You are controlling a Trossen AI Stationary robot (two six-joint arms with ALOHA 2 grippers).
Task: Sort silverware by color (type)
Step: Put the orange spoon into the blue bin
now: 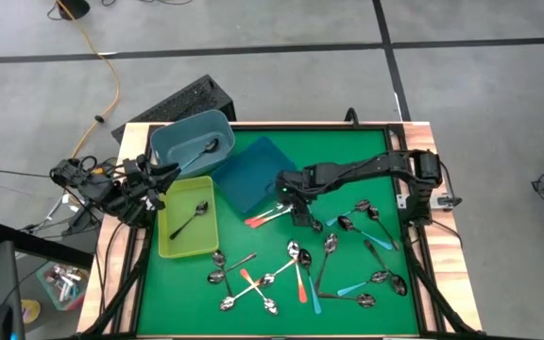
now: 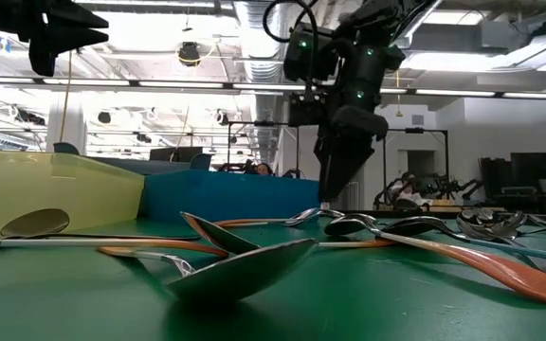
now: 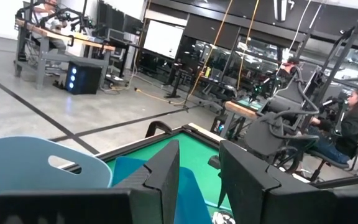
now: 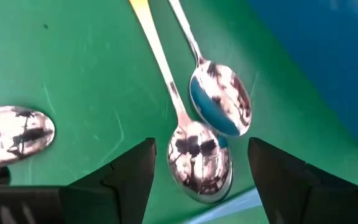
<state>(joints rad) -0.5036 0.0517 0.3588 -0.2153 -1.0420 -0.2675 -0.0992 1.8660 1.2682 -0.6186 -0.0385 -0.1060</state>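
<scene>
The right gripper [image 1: 299, 212] hangs over the green mat [image 1: 366, 151] just off the corner of the dark blue tray [image 1: 253, 170], fingers spread wide and holding nothing. Directly below it lie two spoons side by side: an orange-handled spoon [image 4: 199, 158], whose shiny bowl sits squarely in the gap between the fingers, and a second spoon [image 4: 221, 99] just beside it with its bowl a little farther from the wrist. Both point the same way, bowls toward the gripper and handles running away toward the blue tray's edge, so the long axis runs roughly across the line between the fingertips, which looks right for a pinch. The trouble I'd guess at is the neighbour lying nearly against it. The rest of the silverware [image 1: 300, 279] is scattered nearer the table's front. The left gripper [image 1: 163, 179] waits well off, beside the teal bin [image 1: 163, 142] and the yellow-green tray [image 1: 170, 247], jaws partly parted and empty.
</scene>
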